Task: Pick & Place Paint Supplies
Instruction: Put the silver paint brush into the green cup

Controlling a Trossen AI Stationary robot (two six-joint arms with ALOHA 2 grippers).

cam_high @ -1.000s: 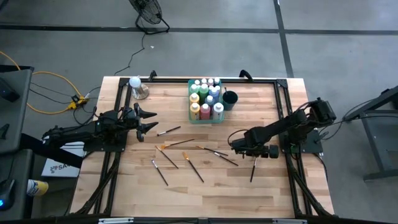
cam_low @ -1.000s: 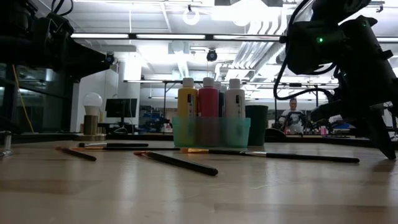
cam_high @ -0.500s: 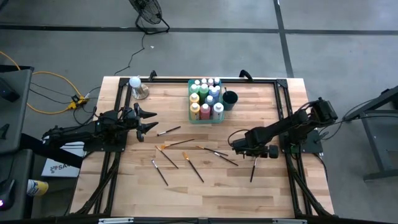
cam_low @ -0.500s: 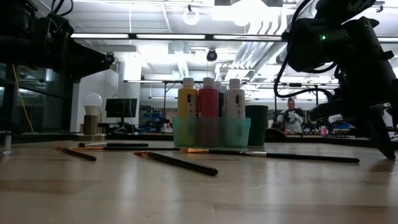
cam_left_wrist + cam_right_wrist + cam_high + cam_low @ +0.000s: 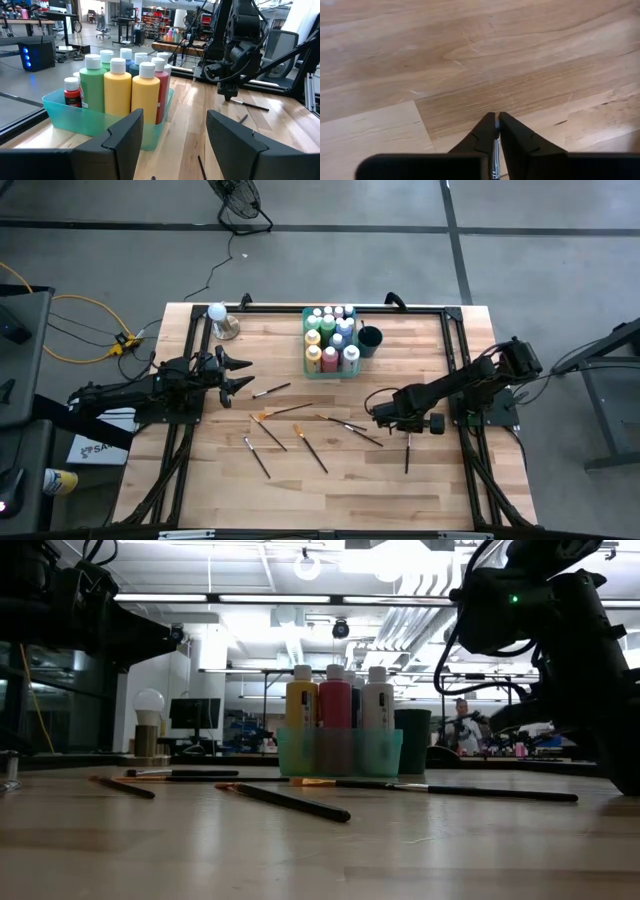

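Several thin paintbrushes lie flat on the wooden table, among them a dark one and an orange-tipped one. White-capped paint bottles stand in a teal bin at the far middle. My right gripper points steeply down at the right, shut on a dark paintbrush. At the table's left edge my left gripper stays level and open, with nothing between its fingers. My right gripper pinches the dark paintbrush at its far end between its two fingers, which come from above and point steeply down. The rest of the brush runs toward the table's near edge. It is not lifted clear.
A dark cup stands right of the teal bin. A white light bulb on a round base stands at the far left corner. Black frame rails run along the table's edges. Bare wood lies near the front edge.
My right gripper has shut on the dark paintbrush while staying in the same place.
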